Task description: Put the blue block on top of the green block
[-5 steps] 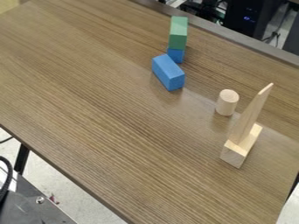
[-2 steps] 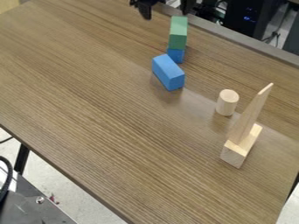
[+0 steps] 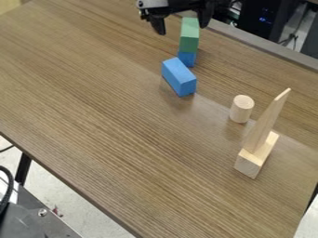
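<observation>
At the top edge of the camera view, the black gripper [image 3: 182, 29] hangs open, its two fingertips apart on either side of the green block's upper end. The green block [image 3: 189, 36] rests on a smaller blue block [image 3: 187, 58], whose upper part it covers. Just in front of that stack, a longer blue block [image 3: 179, 77] lies on the wooden table, apart from the gripper.
On the table [image 3: 118, 116], a pale wooden cylinder [image 3: 241, 109] stands right of the blocks. Farther right, a thin pointed wooden piece [image 3: 267, 121] rises from a pale wooden block [image 3: 249, 163]. Dark equipment [image 3: 264, 18] is beyond the far edge.
The gripper, absent from the earliest frame, has come in from the top edge and moved slightly down, to around the green block's upper end. The blocks have not moved.
</observation>
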Available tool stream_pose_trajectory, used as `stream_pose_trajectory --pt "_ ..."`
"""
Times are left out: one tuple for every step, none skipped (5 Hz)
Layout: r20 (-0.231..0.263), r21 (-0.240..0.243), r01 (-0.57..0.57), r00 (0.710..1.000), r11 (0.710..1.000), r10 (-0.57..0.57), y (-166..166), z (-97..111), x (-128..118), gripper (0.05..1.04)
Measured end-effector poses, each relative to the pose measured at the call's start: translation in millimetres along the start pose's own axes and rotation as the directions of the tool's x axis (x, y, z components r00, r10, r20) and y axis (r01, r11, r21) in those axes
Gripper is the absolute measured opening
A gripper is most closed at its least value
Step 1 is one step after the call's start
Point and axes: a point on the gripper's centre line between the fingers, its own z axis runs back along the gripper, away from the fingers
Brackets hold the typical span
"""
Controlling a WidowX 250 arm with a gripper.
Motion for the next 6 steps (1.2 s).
stream_pose_trajectory --pt "-0.026 0.036 0.007 1.0 0.999 -0.006 4 -12 -10 0.999" --pt "-0.037 0.102 0.027 0.999 0.994 -0.023 8 -26 -24 0.999" --pt "-0.081 0.169 0.036 0.996 0.985 -0.022 15 -37 -39 0.999" --pt "-0.092 0.195 0.033 0.996 0.98 -0.015 16 -44 -47 0.999" --pt "-0.09 0.203 0.02 0.996 0.979 -0.002 14 -47 -51 0.999" --pt "-0.087 0.192 -0.022 0.995 0.981 0.04 4 -50 -46 0.999"
